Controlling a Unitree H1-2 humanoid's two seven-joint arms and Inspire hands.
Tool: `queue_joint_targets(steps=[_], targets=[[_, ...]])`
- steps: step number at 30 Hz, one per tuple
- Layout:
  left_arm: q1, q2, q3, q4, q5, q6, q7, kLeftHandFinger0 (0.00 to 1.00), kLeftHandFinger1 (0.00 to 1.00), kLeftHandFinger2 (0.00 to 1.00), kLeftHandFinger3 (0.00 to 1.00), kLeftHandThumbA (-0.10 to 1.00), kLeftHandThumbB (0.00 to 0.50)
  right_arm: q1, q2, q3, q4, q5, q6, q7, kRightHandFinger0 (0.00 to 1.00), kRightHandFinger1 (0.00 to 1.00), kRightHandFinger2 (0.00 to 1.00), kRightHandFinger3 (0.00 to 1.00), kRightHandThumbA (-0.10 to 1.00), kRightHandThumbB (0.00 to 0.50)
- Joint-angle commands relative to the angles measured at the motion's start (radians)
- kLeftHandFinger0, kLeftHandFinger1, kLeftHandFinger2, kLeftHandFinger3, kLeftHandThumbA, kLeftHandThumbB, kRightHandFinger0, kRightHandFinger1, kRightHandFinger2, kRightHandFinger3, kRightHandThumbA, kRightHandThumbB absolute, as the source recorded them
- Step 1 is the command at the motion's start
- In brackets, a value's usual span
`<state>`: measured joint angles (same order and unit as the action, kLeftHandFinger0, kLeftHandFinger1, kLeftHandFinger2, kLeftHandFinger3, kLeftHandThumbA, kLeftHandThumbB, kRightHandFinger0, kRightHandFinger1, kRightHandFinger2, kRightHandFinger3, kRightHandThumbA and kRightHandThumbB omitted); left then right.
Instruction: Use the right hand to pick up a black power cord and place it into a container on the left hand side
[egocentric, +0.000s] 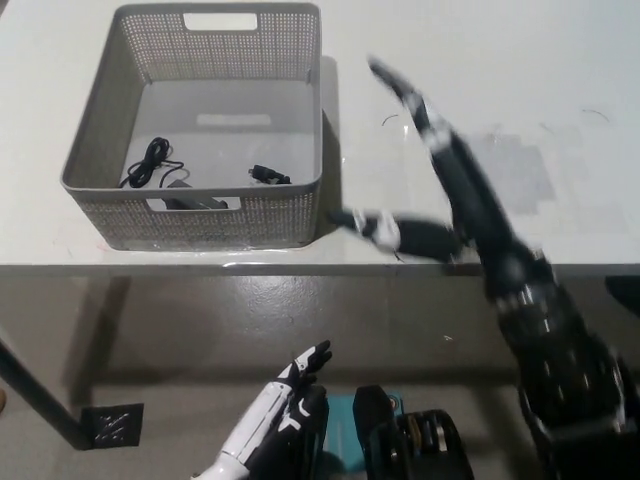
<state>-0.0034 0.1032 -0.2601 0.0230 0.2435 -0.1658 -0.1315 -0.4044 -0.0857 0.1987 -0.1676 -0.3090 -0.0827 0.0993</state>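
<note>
The black power cord (155, 163) lies in the container (105, 100); the empty right hand (440, 190), fingers spread, is well clear of the counter's (480, 60) front edge.

The basket (200, 215) sits at my counter's (500, 60) front-left edge; the power cord (152, 162) lies in its front-left corner.

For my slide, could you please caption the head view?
Cord lies in basket; blurred right hand beside it.

One head camera looks steeply down from well above the white table (480, 60), taking in its front edge and the floor (180, 340) below.
</note>
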Motion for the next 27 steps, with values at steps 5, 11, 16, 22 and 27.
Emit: queue_joint_targets(steps=[5, 11, 16, 22, 27], targets=[[-0.028, -0.018, 0.014, -0.039, -0.009, 0.009, 0.008, 1.0, 1.0, 1.0, 1.0, 1.0, 0.111, 0.159, -0.002, 0.01, 0.022, 0.082, -0.113, 0.01, 1.0, 1.0, 1.0, 1.0, 1.0, 0.463], [-0.053, -0.027, 0.036, -0.036, 0.004, 0.014, 0.03, 1.0, 1.0, 1.0, 1.0, 1.0, 0.133, 0.251, 0.011, 0.024, 0.175, 0.111, -0.207, 0.004, 1.0, 1.0, 1.0, 1.0, 1.0, 0.456], [-0.063, -0.036, 0.047, -0.019, 0.012, 0.005, 0.039, 1.0, 1.0, 1.0, 1.0, 1.0, 0.162, 0.302, 0.036, 0.015, 0.319, 0.157, -0.286, -0.002, 1.0, 1.0, 1.0, 1.0, 1.0, 0.446], [-0.05, -0.035, 0.051, -0.004, 0.013, -0.016, 0.039, 1.0, 1.0, 1.0, 1.0, 1.0, 0.147, 0.333, 0.024, -0.011, 0.411, 0.226, -0.328, 0.026, 1.0, 1.0, 1.0, 1.0, 1.0, 0.402], [-0.051, -0.041, 0.059, 0.009, 0.012, -0.02, 0.05, 1.0, 1.0, 1.0, 1.0, 1.0, 0.15, 0.321, 0.008, -0.039, 0.475, 0.257, -0.337, 0.036, 1.0, 1.0, 1.0, 1.0, 1.0, 0.434]])
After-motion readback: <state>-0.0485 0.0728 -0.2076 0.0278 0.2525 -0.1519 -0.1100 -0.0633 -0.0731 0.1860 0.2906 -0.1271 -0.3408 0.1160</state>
